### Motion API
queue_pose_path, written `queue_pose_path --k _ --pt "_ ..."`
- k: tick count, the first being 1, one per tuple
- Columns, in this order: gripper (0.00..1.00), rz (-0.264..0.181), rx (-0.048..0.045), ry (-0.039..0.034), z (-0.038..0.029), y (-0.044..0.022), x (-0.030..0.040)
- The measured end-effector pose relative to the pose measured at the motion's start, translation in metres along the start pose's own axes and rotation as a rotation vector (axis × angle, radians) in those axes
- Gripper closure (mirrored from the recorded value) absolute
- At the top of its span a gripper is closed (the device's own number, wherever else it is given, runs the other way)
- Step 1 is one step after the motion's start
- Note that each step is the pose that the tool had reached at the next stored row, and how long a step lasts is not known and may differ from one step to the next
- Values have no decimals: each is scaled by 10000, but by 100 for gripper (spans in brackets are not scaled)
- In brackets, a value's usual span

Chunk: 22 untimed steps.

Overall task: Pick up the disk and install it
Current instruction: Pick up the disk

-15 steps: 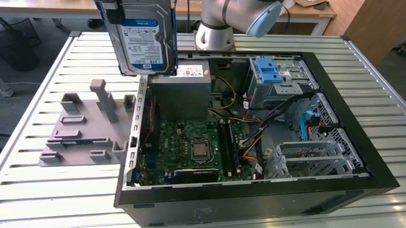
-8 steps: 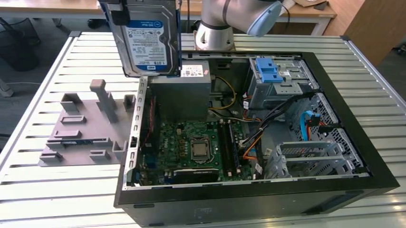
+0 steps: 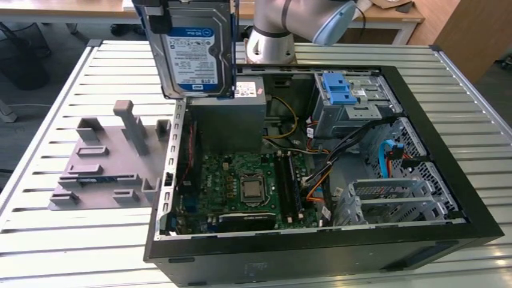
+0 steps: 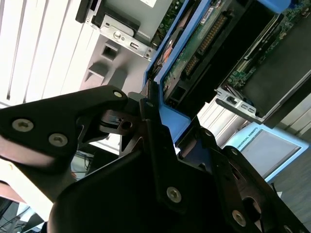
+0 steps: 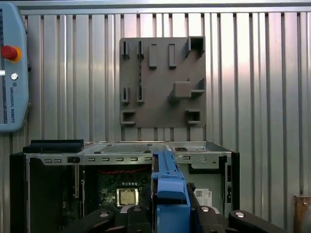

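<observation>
Silver and flat, the rectangular hard drive with a blue-and-white printed label and a blue plastic carrier bracket, the disk (image 3: pixel 196 54), hangs upright in the air above the open black computer case (image 3: pixel 320 261). It sits over the corner that holds the big grey power-supply box (image 3: pixel 228 120) and touches nothing below it. The black end effector (image 4: pixel 170 124) is clenched on the blue bracket at the disk's edge; in the second wrist view its fingers (image 4: pixel 154 141) press the plastic from both sides.

The hold looks to be on the thin plastic frame rather than the metal body. A knock against anything hard could therefore make the drive pivot or slip, and it would fall onto the grey power-supply box.

The metal drive cage with the light-blue latch (image 3: pixel 344 90) lies toward the exterior view's right of the disk. A bundle of black and orange cables (image 3: pixel 336 153) trails just beside it, loose enough to snag a bracket corner. A tilted approach would likely jam the carrier at the cage mouth.

The grey moulded fixture plate (image 3: pixel 104 165) on the slatted metal tabletop (image 3: pixel 64 246) stands well apart and poses little threat
</observation>
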State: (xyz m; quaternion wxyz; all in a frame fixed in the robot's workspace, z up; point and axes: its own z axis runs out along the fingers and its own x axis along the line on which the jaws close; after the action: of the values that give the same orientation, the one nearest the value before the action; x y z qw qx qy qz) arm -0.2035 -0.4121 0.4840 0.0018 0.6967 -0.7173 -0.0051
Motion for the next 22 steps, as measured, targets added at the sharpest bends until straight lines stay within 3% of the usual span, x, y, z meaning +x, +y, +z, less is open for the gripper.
queue_pose_path --k 18,22 --pt "64 79 1 9 -11 -207 28" --pt "64 80 -3 -82 -9 -264 50"
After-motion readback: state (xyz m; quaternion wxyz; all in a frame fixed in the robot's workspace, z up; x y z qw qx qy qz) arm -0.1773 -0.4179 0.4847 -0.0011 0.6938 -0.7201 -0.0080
